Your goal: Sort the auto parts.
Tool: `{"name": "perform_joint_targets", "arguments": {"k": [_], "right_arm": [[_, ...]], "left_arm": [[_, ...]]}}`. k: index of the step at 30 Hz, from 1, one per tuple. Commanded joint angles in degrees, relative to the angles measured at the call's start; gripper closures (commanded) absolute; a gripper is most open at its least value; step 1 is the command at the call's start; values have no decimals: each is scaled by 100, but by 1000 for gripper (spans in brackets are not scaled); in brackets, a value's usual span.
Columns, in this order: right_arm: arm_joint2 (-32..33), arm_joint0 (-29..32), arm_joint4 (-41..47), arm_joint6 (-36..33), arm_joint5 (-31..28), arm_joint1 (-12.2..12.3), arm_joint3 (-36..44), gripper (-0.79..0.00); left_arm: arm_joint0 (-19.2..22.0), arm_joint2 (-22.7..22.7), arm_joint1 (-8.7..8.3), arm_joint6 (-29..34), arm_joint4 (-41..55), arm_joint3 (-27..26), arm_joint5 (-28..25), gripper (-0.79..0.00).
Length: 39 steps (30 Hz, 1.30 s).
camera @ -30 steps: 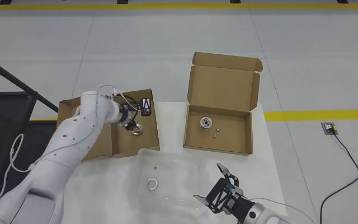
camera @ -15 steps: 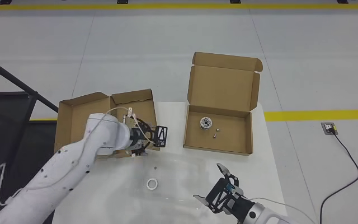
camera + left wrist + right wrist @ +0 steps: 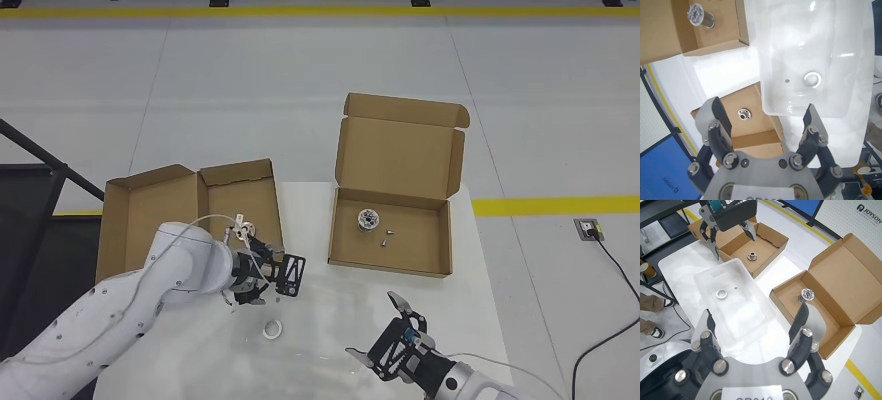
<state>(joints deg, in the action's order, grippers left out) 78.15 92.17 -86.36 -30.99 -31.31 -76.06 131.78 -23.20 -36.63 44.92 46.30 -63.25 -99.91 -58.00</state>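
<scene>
- The left gripper hangs with jaws wide apart and empty above the seam where the left box meets the clear tray, probably lined up for a pick from the tray.
- Its arm bends in from the table's left side, wrist tipped downward.
- The ring lies flat in the tray, unsorted. A flanged hub sits in the left box and a finned cylinder in the right box.
- The right gripper, also spread and empty, hovers at the tray's near end.

brown paper cup near the white table, yellow floor line, floor socket, blue panel
</scene>
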Motion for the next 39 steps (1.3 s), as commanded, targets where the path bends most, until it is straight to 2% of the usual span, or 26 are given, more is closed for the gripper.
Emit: {"name": "perform_joint_targets", "arguments": {"k": [1, 5, 10, 21, 23, 32, 36, 38, 39], "right_arm": [[0, 0, 0, 0, 0, 0, 0, -785], [0, 0, 0, 0, 0, 0, 0, -785], [0, 0, 0, 0, 0, 0, 0, -785], [0, 0, 0, 0, 0, 0, 0, -785], [0, 0, 0, 0, 0, 0, 0, -785], [0, 0, 0, 0, 0, 0, 0, -785], [0, 0, 0, 0, 0, 0, 0, -785], [0, 0, 0, 0, 0, 0, 0, -785], [0, 0, 0, 0, 0, 0, 0, -785]], "left_arm": [[-34, 10, 2, -45, 27, 5, 31, -785], [-206, 180, 39, -172, -181, -263, 3, -785], [-151, 718, 92, -54, -379, -580, 0, -785], [726, 2440, 161, -2, -318, -410, 0, -785], [896, 2680, 173, -2, -332, -247, 0, -785], [896, 2680, 173, -2, -332, -247, 0, -785], [729, 2653, 155, 20, -602, -119, 306, -776], [707, 2575, 121, -57, -693, -77, 289, -763], [691, 2546, 101, -69, -740, -70, 257, -785]]}}
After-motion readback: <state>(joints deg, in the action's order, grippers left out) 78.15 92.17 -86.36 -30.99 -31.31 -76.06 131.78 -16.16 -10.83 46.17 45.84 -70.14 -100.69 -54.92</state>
